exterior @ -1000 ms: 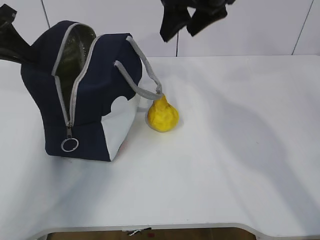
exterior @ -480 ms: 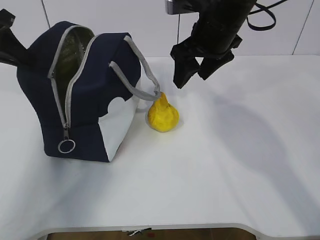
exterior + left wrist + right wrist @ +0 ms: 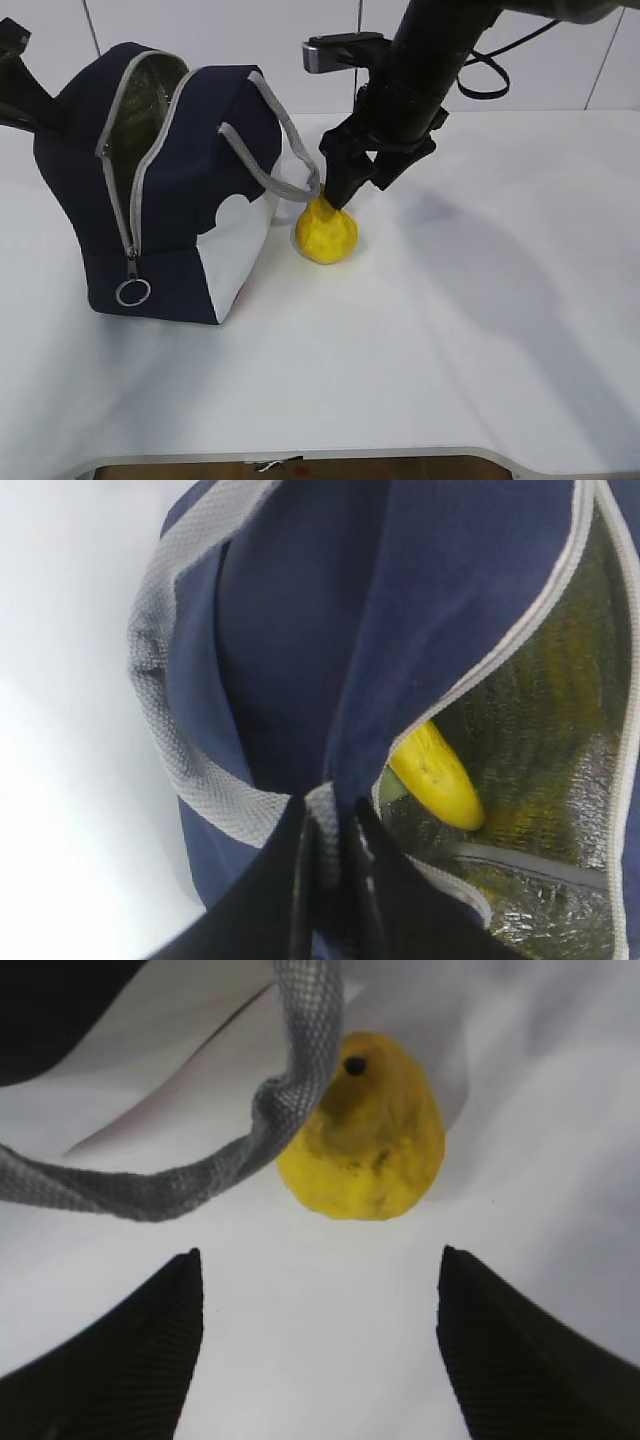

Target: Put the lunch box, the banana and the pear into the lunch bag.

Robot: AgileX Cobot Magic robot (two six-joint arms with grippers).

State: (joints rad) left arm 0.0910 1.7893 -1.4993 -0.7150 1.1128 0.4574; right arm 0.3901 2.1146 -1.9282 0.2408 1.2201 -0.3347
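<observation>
Counting one pear (image 3: pixel 326 233) (one banana (image 3: pixel 437 777))

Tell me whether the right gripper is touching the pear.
Apart. In the right wrist view the right gripper is open and white table shows between both fingertips and the pear.

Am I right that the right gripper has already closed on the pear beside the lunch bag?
Not quite: the right gripper is open above the pear, which lies untouched beside the lunch bag, as the right wrist view shows.
</observation>
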